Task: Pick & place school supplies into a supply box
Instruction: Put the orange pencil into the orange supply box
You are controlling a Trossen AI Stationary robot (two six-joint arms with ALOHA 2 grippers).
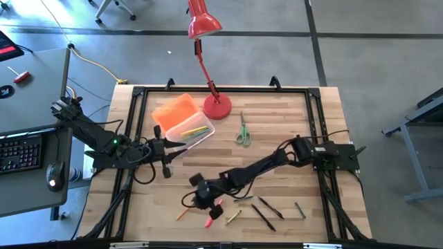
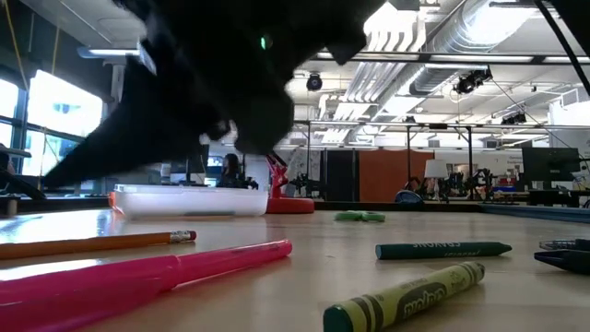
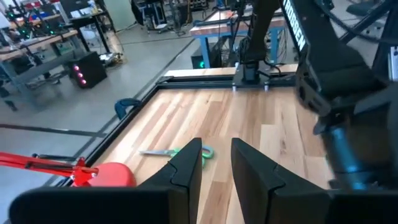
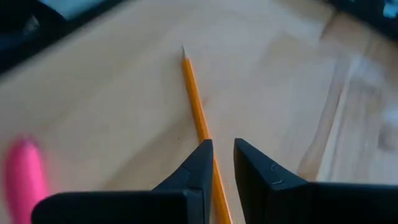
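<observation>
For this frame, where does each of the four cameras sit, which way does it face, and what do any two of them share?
High view: overhead, slanting down on the table; both arms, supply box.
Low view: table height, level toward the room; an arm's dark bulk above, pink marker.
Left wrist view: on the left arm, facing scissors past the open left gripper.
Right wrist view: on the right arm, looking down at the orange pencil between the right gripper fingers.
Shared: high and left wrist views both show scissors and red lamp.
</observation>
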